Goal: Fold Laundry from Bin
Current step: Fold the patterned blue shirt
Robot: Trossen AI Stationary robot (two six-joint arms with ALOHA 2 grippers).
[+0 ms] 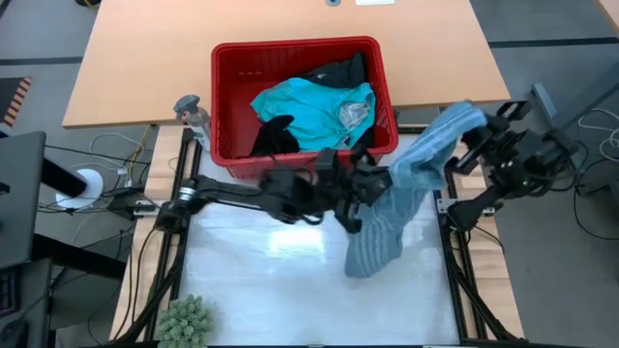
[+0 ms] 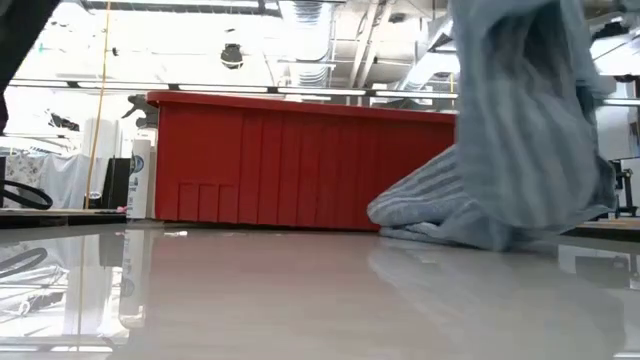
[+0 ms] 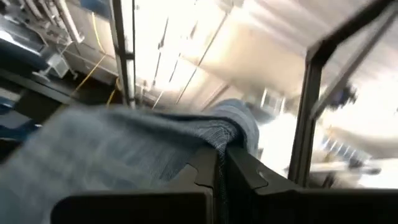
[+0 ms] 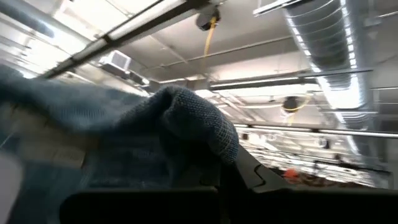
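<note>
The blue-grey striped garment (image 1: 406,188) hangs between my two grippers above the white table; its lower end (image 2: 450,215) lies bunched on the table in front of the red bin (image 1: 232,97). My left gripper (image 1: 372,184) is shut on the garment near the bin's front wall. My right gripper (image 1: 474,126) is shut on it higher up, toward the table's right edge. A bright turquoise garment (image 1: 314,106) and black garments (image 1: 276,135) lie inside the bin. My left gripper pinches a bunched fold of the striped garment (image 3: 230,127) between its two shut fingers (image 3: 245,174). The cloth drapes away from the fingertips and hangs below them down to the table. How many layers are in the hold, I cannot tell. My right gripper pinches a bunched upper end of the striped garment (image 4: 199,124) between its two shut fingers (image 4: 249,177). The cloth bulges over the fingertips. It is lifted clear here and runs slack down toward my left gripper.
A small grey bottle (image 1: 193,111) stands at the bin's left side. A green spiky plant (image 1: 184,324) sits at the table's near left corner. Dark frame rails (image 1: 464,261) run along the table's left and right sides. A wooden tabletop (image 1: 145,58) lies behind.
</note>
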